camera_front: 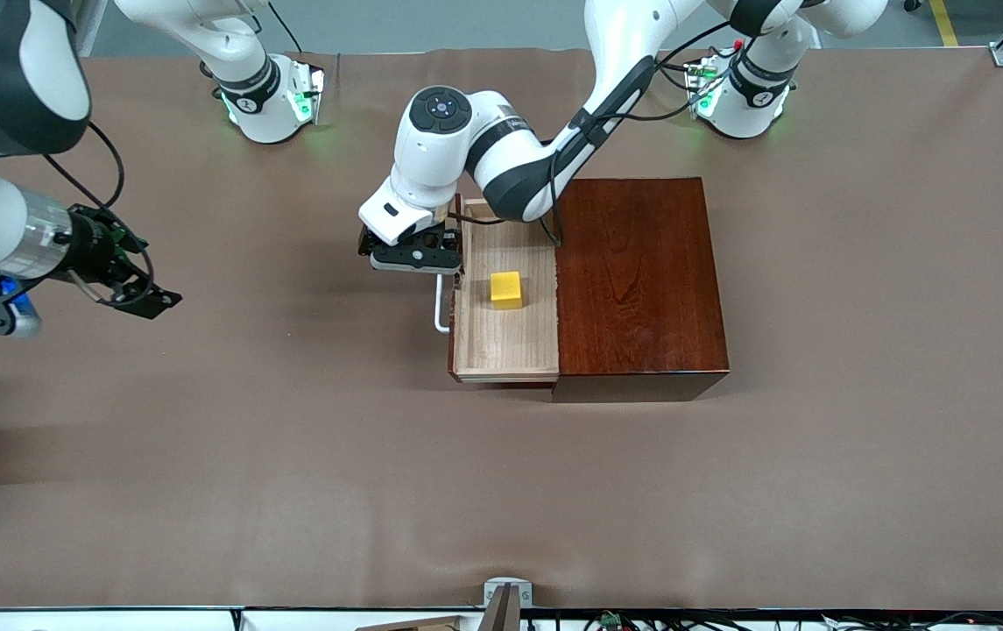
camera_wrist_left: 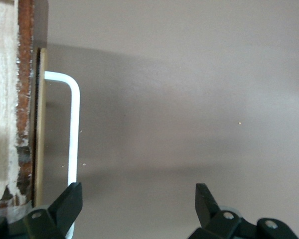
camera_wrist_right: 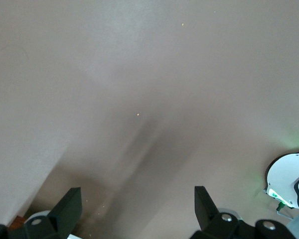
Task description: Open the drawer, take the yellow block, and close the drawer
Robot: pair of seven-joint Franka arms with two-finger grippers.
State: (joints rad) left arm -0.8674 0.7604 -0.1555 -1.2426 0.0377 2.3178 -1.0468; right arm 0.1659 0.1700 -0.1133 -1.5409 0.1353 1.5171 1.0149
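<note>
The dark reddish-brown wooden box (camera_front: 637,280) stands mid-table. Its pale-wood drawer (camera_front: 505,346) is pulled out toward the right arm's end, with its white U-shaped handle (camera_front: 441,307) on its front. The yellow block (camera_front: 506,290) sits in the drawer. My left gripper (camera_front: 413,259) is open just above the handle's end farther from the front camera; in the left wrist view the handle (camera_wrist_left: 72,124) runs beside one fingertip (camera_wrist_left: 70,199), with nothing between the jaws. My right gripper (camera_front: 146,298) is open and empty, waiting over bare table near the right arm's end.
A brown mat (camera_front: 501,491) covers the table. The right arm's base (camera_front: 269,96) and the left arm's base (camera_front: 742,92) stand along the edge farthest from the front camera. The right arm's base also shows in the right wrist view (camera_wrist_right: 291,181).
</note>
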